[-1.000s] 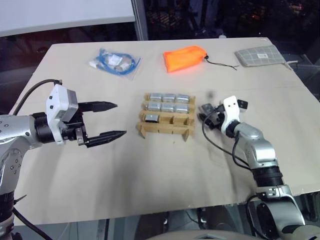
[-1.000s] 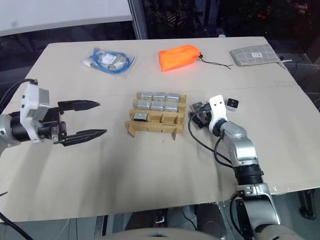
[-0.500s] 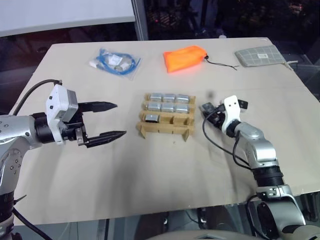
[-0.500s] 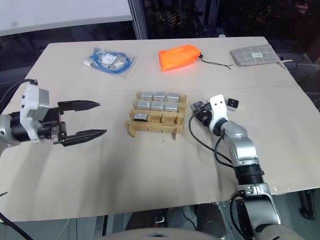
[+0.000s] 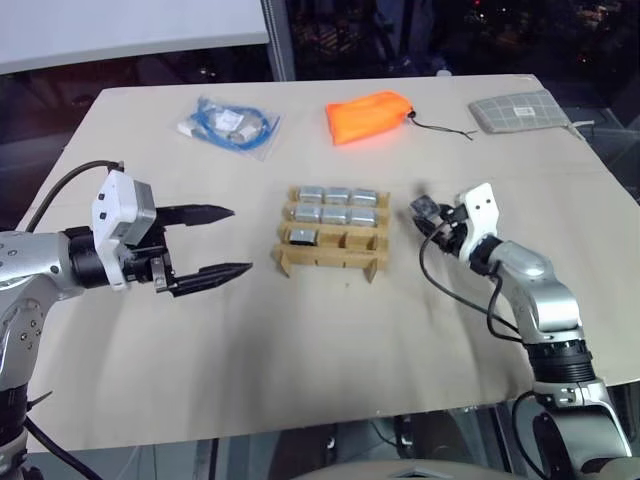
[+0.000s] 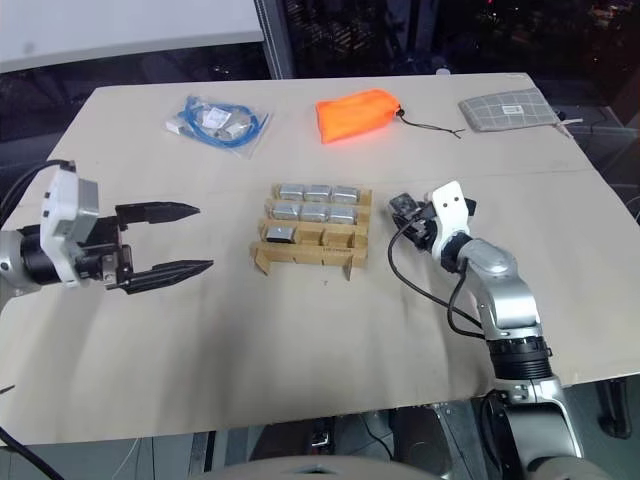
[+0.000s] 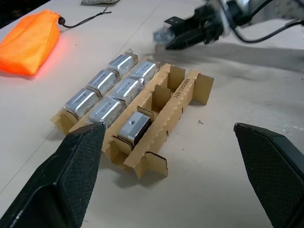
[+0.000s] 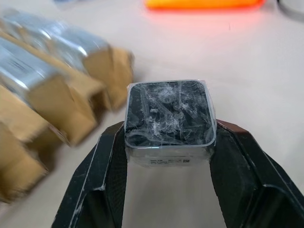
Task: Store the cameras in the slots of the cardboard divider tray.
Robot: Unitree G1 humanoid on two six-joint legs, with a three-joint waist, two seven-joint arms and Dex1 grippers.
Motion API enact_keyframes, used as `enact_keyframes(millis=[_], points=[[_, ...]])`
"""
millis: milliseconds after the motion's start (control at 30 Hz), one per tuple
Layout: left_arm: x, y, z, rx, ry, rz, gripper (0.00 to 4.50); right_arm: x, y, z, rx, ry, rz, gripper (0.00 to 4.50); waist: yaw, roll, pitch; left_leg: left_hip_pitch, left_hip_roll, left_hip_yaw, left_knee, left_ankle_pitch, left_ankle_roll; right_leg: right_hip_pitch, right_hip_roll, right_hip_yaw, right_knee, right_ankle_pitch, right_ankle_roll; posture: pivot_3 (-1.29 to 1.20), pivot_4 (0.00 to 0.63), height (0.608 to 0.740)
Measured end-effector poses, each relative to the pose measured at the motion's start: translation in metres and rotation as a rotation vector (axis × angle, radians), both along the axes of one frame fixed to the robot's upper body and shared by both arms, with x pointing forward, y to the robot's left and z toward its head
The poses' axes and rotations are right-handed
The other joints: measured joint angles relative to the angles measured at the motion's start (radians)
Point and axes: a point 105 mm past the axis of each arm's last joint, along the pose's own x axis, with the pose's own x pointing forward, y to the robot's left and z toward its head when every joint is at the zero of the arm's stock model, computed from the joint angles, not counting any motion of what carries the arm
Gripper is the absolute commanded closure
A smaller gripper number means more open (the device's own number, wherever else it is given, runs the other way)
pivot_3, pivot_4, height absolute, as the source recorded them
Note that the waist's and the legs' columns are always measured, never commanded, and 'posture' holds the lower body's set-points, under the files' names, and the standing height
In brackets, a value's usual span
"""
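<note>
Beige tabletop (image 5: 300, 340), tray at centre, one camera (image 8: 167, 114) clamped in right gripper (image 8: 166, 156).
Seven cameras (image 5: 338, 205) already in cardboard divider tray (image 5: 332, 243); two near-row slots free. Best carried level over a free slot, squared to the dividers, lowered before release. Left gripper (image 5: 205, 240) spread wide, holding nothing, well apart from tray.

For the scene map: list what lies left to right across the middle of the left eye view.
left gripper, open → cardboard divider tray → right gripper, fingers shut on a camera
</note>
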Motion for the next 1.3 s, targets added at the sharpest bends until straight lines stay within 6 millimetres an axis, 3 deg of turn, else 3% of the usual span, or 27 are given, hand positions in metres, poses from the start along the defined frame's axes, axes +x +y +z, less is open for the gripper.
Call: enact_keyframes(millis=[167,333,467,600,867,1233,1300], points=[[0.006,-0.016,0.0,-0.13,0.031,-0.008,0.0,-0.021,0.031,0.01,-0.105,-0.131,0.186,2.61,0.004,-0.001,0.0,0.0,0.0,-0.001,0.001,0.0,0.0,0.0,0.0,0.0,0.0,0.0,0.0,0.0,0.15,0.74],[0.03,-0.043,-0.002,-0.324,0.081,0.055,0.0,-0.038,0.059,0.018,-0.193,-0.315,0.323,2.61,0.015,-0.001,0.0,0.0,-0.001,-0.003,0.003,0.0,0.0,0.003,0.0,-0.002,0.001,0.0,0.0,0.0,0.15,0.74],[0.044,-0.069,-0.012,-0.501,0.229,0.089,0.0,-0.047,0.077,0.033,-0.284,-0.533,0.373,2.61,0.021,-0.002,0.0,0.001,-0.001,-0.003,0.004,0.0,0.0,0.003,0.0,-0.001,0.002,0.0,0.0,0.0,0.15,0.74],[0.044,-0.094,-0.025,-0.594,0.397,0.077,0.0,-0.052,0.088,0.048,-0.356,-0.751,0.388,2.61,0.021,-0.004,0.0,0.001,-0.001,-0.003,0.004,0.0,-0.001,0.003,0.0,-0.001,0.002,0.0,0.0,0.0,0.15,0.74],[0.044,-0.098,-0.025,-0.623,0.459,0.06,0.0,-0.061,0.098,0.048,-0.385,-0.871,0.417,2.61,0.022,-0.004,0.0,0.002,-0.001,-0.004,0.004,0.001,-0.002,0.004,0.0,-0.002,0.002,0.0,0.0,0.0,0.15,0.74],[0.04,-0.097,-0.015,-0.679,0.472,0.012,0.0,-0.064,0.101,0.045,-0.379,-0.897,0.427,2.61,0.022,-0.004,0.0,0.002,-0.001,-0.004,0.004,0.001,-0.002,0.004,0.0,-0.002,0.002,0.0,0.0,0.0,0.15,0.74],[0.039,-0.096,-0.013,-0.692,0.476,-0.001,0.9,-0.065,0.101,0.045,-0.374,-0.899,0.421,2.61,0.022,-0.004,0.0,0.002,-0.001,-0.004,0.004,0.001,-0.002,0.004,0.0,-0.002,0.002,0.0,0.0,0.0,0.15,0.74]])
